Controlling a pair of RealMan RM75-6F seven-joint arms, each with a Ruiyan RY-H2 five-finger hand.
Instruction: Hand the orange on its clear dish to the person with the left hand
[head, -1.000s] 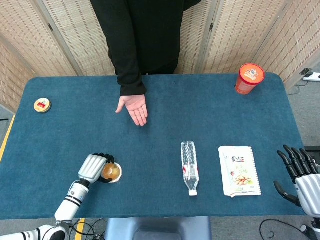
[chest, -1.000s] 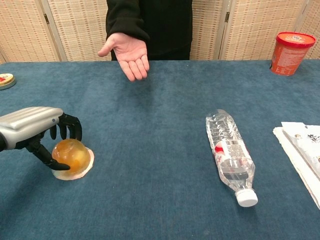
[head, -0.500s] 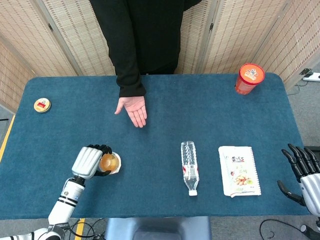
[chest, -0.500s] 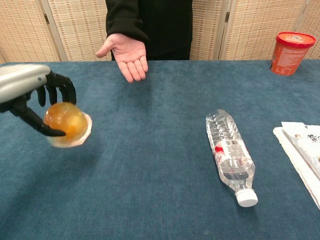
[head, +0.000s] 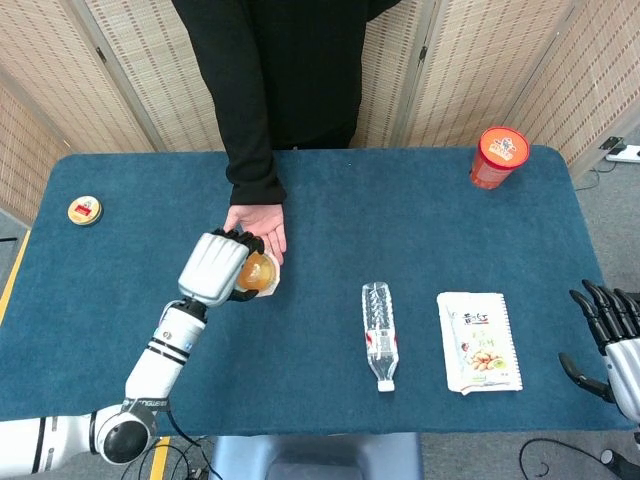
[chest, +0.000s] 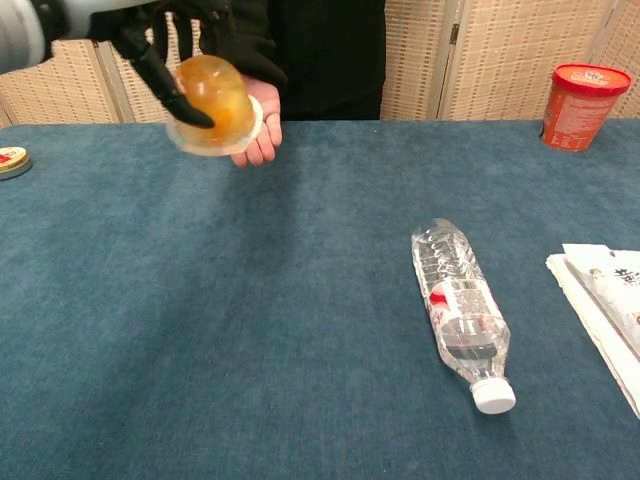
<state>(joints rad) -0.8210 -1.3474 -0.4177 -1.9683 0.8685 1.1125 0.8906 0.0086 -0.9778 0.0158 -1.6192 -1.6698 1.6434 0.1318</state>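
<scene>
From the head view, the left hand (head: 215, 268) holds the orange (head: 256, 271) with its clear dish (head: 268, 284), its dark fingers (head: 243, 240) wrapped around the fruit from the left and far sides. The load hangs above the table (head: 330, 200), just short of the person's hand (head: 262, 222), which lies palm up, apparently ready to receive it. The dish looks tipped toward the right, probably because the wrist is rolled to bring the fruit over the palm. At the near right corner, the right hand (head: 612, 335) rests low with its fingers spread and nothing in them, out of the way. A water bottle (head: 379, 333) and a snack packet (head: 479, 341) lie to the right, a red cup (head: 498, 156) stands at the far right, and a small tin (head: 84, 209) sits at the far left.

From the chest view, the orange sits high, tilted toward the camera, touching or just in front of the person's fingertips. Moving over the palm, lowering and releasing seem the remaining steps.
</scene>
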